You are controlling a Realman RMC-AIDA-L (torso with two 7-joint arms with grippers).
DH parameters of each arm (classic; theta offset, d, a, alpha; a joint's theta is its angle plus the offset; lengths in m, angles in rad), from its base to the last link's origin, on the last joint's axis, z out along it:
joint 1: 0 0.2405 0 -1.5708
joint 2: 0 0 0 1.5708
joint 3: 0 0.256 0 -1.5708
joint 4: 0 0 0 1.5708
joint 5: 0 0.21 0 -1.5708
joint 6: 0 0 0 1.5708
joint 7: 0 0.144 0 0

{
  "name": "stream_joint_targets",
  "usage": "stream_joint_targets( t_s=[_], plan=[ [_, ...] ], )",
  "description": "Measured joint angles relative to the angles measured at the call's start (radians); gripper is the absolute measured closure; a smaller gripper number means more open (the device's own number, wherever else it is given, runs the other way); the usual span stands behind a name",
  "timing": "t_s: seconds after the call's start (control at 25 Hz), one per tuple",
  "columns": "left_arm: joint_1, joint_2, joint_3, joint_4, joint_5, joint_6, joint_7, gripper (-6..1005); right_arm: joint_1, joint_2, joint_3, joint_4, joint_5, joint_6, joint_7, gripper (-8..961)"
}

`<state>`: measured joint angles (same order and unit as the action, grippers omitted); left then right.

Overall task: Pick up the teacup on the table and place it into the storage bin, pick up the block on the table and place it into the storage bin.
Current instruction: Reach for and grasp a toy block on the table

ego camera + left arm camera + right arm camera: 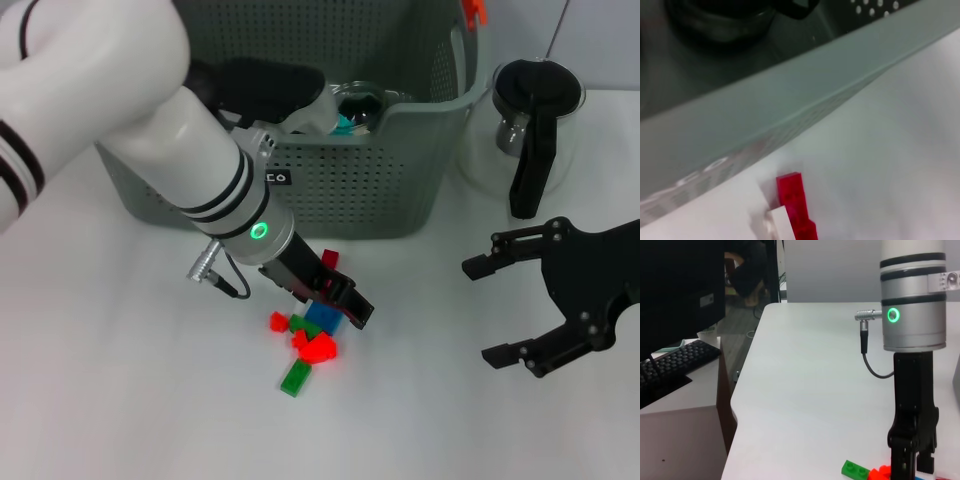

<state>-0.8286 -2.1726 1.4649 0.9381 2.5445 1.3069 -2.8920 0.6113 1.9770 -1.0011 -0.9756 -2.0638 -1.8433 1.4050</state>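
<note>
Blocks [308, 345] before storage bin [400, 180]; pot [530, 125] right.

We see the left gripper [912, 467] pointing straight down onto the white table [805, 390], its tips among the blocks [875, 471]. A keyboard [677, 360] sits well beyond the table's edge.

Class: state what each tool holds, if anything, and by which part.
Right tool: open, holds nothing. Left tool: down among the blocks; any hold cannot be told.
</note>
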Motion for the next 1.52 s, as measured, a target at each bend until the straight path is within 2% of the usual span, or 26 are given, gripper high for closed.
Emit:
stream_joint_targets(
  t_s=[0.24, 1.52],
  plan=[
    [-0.012, 0.000, 0.048, 0.000, 0.044, -0.019, -0.036, 243, 0.008, -0.001, -0.001, 0.000, -0.001, 0.000, -0.002, 25],
    [-0.015, -0.005, 0.114, -0.036, 0.048, -0.081, -0.065, 260, 0.008, 0.003, -0.005, 0.000, -0.002, 0.007, -0.003, 26]
  ],
)
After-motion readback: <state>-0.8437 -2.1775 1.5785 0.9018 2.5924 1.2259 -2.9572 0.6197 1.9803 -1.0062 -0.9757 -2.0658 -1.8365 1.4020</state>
